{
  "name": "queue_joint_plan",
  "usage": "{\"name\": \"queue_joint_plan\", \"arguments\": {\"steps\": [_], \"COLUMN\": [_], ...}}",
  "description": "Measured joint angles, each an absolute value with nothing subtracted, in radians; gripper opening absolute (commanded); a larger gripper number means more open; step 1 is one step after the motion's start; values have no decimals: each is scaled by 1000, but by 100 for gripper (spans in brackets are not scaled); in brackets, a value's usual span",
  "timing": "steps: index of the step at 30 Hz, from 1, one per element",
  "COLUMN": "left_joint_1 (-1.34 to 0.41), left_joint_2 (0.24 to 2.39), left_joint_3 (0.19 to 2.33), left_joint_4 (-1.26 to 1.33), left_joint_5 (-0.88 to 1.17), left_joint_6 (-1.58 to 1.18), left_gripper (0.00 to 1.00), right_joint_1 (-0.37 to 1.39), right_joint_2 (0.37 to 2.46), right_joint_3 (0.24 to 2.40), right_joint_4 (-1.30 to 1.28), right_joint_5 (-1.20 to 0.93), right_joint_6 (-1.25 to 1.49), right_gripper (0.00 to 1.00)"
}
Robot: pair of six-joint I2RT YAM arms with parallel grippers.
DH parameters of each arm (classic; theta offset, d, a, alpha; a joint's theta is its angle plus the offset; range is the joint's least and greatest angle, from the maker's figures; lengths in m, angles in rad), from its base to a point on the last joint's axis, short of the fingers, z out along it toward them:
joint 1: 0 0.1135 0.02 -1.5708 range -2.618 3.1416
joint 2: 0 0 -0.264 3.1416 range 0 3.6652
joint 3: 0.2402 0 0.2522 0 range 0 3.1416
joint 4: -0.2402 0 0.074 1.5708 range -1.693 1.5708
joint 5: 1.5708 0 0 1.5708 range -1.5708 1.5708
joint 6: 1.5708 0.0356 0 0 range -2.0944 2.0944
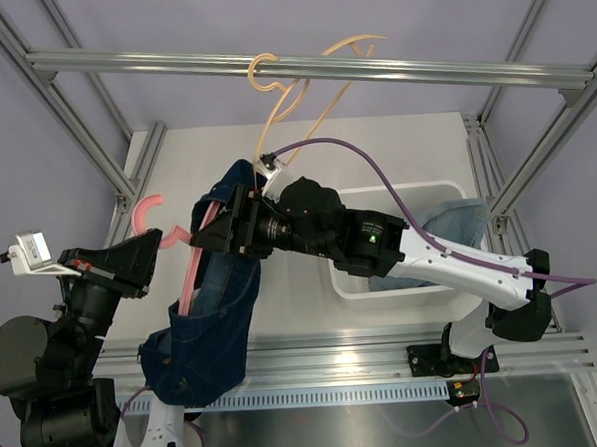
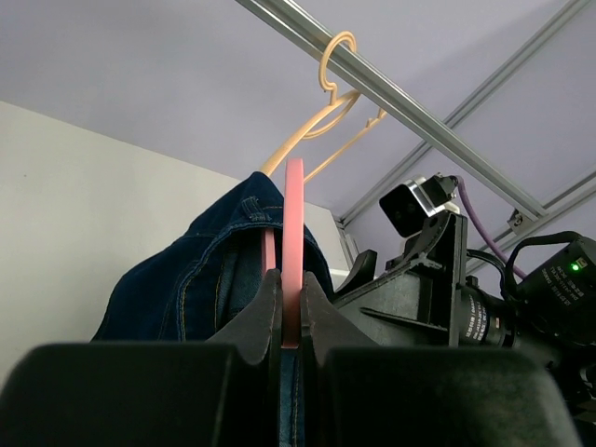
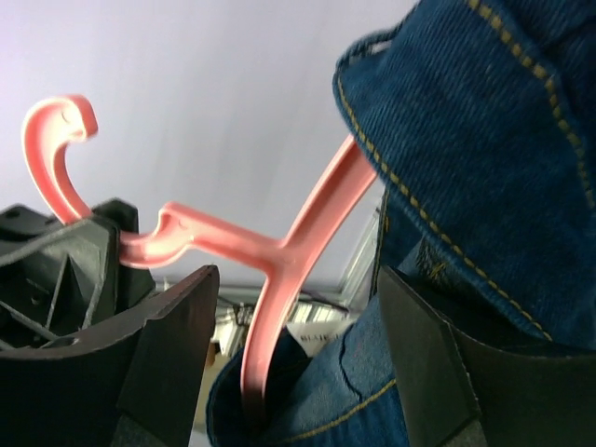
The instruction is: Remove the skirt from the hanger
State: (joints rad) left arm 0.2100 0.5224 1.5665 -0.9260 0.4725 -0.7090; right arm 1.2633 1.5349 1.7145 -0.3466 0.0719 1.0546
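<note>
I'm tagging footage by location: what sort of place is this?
Probably a robotics lab test cell, not a home: an aluminium frame encloses a white table, a spare beige hanger hangs from its rail, and cabled robot arms work a denim skirt.

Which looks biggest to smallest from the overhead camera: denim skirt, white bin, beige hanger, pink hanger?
1. denim skirt, though nearer the camera
2. white bin, partly hidden
3. beige hanger, pink hanger: unsure, pink mostly inside the skirt

Dark blue denim skirt [image 1: 218, 318] hangs bunched over the tilted pink hanger [image 3: 296, 237], apparently on both arms.
</note>
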Motion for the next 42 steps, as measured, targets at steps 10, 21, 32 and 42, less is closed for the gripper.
{"name": "queue_joint_plan", "arguments": {"steps": [10,21,32,42], "left_joint_1": [210,210,210,207], "left_joint_2": [498,493,479,479], "left_joint_3": [1566,1566,1564,1556], "left_joint_4": [-925,-918,-934,-778], "left_joint_5": [491,517,541,614], "left_joint_6": [-709,-708,-696,-794], "left_gripper": [0,0,0,99], "right_joint_1": [1264,1264,1242,1302], "right_joint_2": [1535,1584,1657,1479], "right_joint_3": [1708,1794,1808,1573], "right_joint_4": [-337,-364,-299,-333], "right_joint_5": [208,204,127,229], "right_joint_6": [1123,1087,1151,1098], "right_gripper": [70,66,0,0]}}
